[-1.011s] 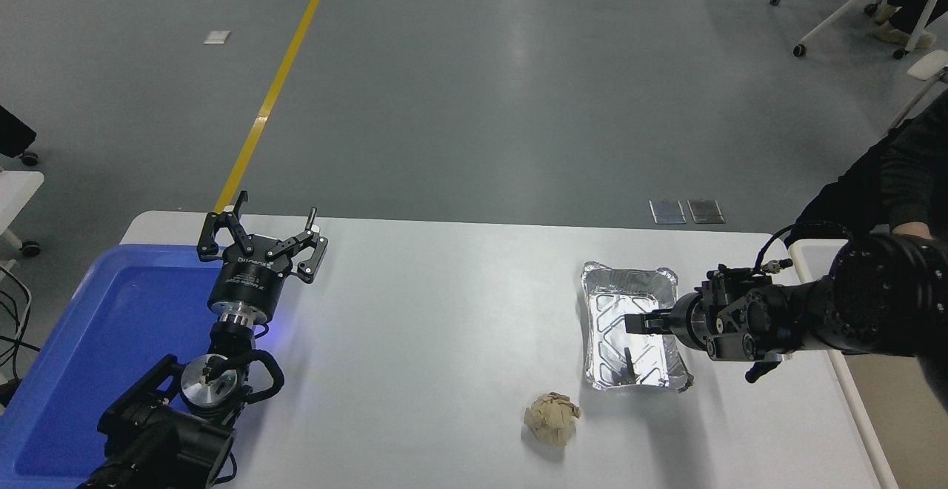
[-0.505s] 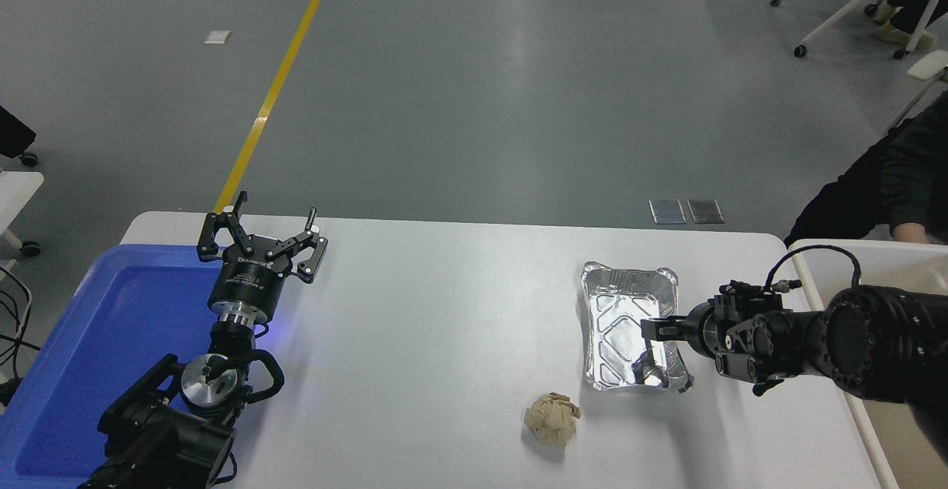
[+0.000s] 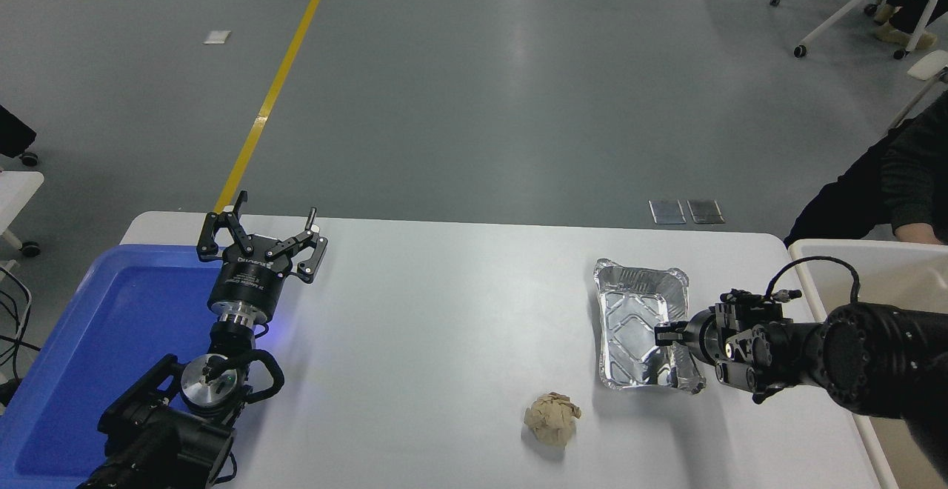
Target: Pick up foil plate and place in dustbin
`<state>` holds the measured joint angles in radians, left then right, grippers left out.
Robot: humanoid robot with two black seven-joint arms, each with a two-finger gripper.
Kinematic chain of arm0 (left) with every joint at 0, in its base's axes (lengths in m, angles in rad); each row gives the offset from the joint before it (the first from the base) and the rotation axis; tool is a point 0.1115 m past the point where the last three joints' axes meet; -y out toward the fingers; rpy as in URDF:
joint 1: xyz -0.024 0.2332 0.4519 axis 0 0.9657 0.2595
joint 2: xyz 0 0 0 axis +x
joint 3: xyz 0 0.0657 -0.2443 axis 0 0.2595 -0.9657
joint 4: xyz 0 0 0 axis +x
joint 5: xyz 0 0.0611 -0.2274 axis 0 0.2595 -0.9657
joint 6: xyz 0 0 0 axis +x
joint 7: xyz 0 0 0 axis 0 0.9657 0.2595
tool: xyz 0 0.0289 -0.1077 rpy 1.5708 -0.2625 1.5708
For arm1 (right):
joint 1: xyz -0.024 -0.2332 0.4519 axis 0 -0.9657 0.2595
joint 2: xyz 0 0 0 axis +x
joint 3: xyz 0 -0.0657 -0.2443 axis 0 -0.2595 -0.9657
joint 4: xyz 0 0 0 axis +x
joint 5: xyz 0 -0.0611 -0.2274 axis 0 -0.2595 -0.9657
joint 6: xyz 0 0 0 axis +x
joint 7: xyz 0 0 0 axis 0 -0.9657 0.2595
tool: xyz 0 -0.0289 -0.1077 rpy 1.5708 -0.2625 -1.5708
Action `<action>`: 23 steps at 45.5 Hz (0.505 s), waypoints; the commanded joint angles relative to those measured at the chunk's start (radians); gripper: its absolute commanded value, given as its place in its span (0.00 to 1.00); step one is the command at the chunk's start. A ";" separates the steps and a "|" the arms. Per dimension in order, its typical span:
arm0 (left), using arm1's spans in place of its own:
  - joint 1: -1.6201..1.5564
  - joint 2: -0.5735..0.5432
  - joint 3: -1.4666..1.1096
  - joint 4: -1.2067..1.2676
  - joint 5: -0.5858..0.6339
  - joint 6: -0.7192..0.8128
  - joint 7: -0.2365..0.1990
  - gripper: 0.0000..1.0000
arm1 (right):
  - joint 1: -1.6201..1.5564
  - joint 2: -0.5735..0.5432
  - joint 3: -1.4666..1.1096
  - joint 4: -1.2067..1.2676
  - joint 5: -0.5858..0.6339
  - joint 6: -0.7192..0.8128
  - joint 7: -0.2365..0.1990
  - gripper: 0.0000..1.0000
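- my right gripper (image 3: 669, 335) comes in from the right edge, low over the white desk (image 3: 444, 326); its jaws are closed on the right-hand rim of the shiny silver rectangular foil plate (image 3: 637, 326), one above the rim and one hidden behind it.
- the foil plate sits on the right part of the desk with its ridged bottom facing up towards the camera; i cannot tell whether it rests flat or is tipped up a little on my side.
- the large cream plastic dustbin (image 3: 815, 252) stands just past the desk's right edge, near the plate; my right arm crosses over its pale rim.
- a crumpled tan paper ball (image 3: 552, 418) lies on the desk nearer the camera, apart from the plate.
- my left gripper (image 3: 263, 241) is parked at the lower left with its jaws spread wide and holding nothing, above the far corner of the blue plastic tray (image 3: 89, 341).
- a person's dark sleeve (image 3: 903, 185) shows at the right edge, beyond the dustbin.
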<state>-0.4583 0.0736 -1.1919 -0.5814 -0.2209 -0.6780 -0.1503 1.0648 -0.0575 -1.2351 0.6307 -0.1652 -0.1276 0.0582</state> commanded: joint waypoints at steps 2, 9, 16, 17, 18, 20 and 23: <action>0.001 0.000 0.000 0.000 0.000 0.000 0.000 0.99 | 0.024 -0.013 0.017 0.027 0.001 -0.003 0.002 0.00; 0.001 0.000 0.000 0.000 0.000 0.000 0.000 0.99 | 0.115 -0.067 0.069 0.176 0.003 0.005 0.011 0.00; 0.001 0.000 0.000 0.000 0.000 0.000 0.001 0.99 | 0.320 -0.189 0.160 0.480 -0.007 0.005 0.011 0.00; 0.001 0.000 0.000 0.000 0.000 0.000 0.000 0.99 | 0.352 -0.205 0.163 0.518 -0.011 0.005 0.011 0.00; 0.000 0.000 0.000 0.000 0.000 0.000 0.000 0.99 | 0.383 -0.218 0.163 0.555 -0.016 0.005 0.011 0.00; 0.001 0.000 0.000 0.000 0.000 0.000 0.000 0.99 | 0.446 -0.245 0.161 0.624 -0.022 0.006 0.009 0.00; 0.001 0.000 0.000 0.000 0.000 0.000 0.000 0.99 | 0.535 -0.281 0.155 0.717 -0.022 0.010 0.005 0.00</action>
<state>-0.4574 0.0736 -1.1919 -0.5811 -0.2209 -0.6782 -0.1494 1.3203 -0.2045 -1.1204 1.0037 -0.1735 -0.1234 0.0670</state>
